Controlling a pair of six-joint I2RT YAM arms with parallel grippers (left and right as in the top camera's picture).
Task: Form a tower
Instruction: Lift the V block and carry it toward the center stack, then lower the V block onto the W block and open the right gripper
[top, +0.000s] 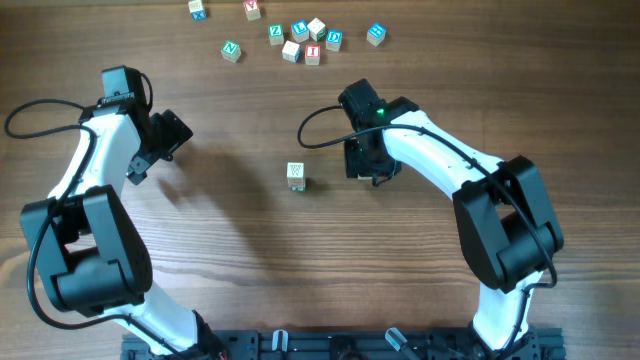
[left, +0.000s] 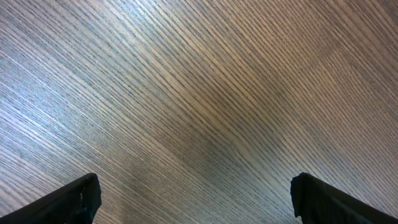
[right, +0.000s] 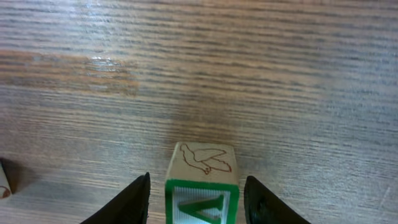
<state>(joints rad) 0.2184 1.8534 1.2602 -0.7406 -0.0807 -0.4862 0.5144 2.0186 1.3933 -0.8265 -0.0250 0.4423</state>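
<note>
Stacking looks barely begun: the right gripper (right: 198, 180) stands open around a green-letter-topped cube (right: 200, 160), the left gripper (left: 194, 180) gapes empty; next, clamp that cube squarely.

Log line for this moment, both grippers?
left gripper: open above table | right gripper: open, straddling green-letter-topped cube, gap each side
</note>
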